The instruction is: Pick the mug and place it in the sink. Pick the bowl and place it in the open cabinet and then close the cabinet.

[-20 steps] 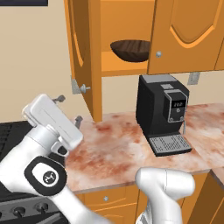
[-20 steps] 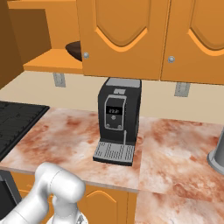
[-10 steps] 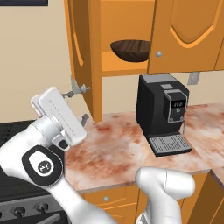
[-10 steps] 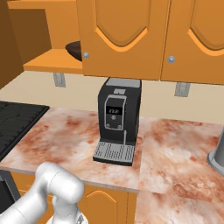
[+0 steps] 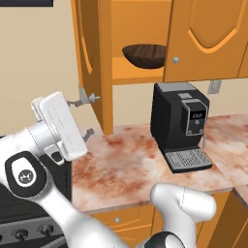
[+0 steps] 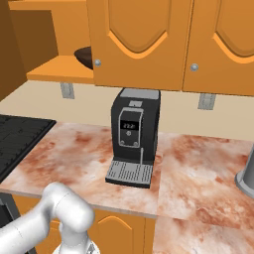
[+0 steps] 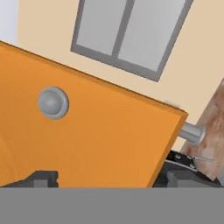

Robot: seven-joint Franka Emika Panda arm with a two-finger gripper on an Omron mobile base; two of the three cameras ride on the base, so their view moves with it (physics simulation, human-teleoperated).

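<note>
We see the bowl (image 5: 144, 53) only in part: the closed door hides its 3 o'clock side. In the right base view the bowl (image 6: 85, 55) is a sliver. The cabinet (image 5: 94, 63) is cut off at 12 o'clock.

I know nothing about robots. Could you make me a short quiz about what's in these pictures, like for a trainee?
1. True or false: the bowl sits on the counter beside the coffee machine.
2. The left door of the cabinet is: A) shut B) open C) missing.
3. Fill in: the silver ____ on the door sits right in front of the hand.

Key: 1. False, it rests inside the cabinet. 2. B. 3. knob.
</note>
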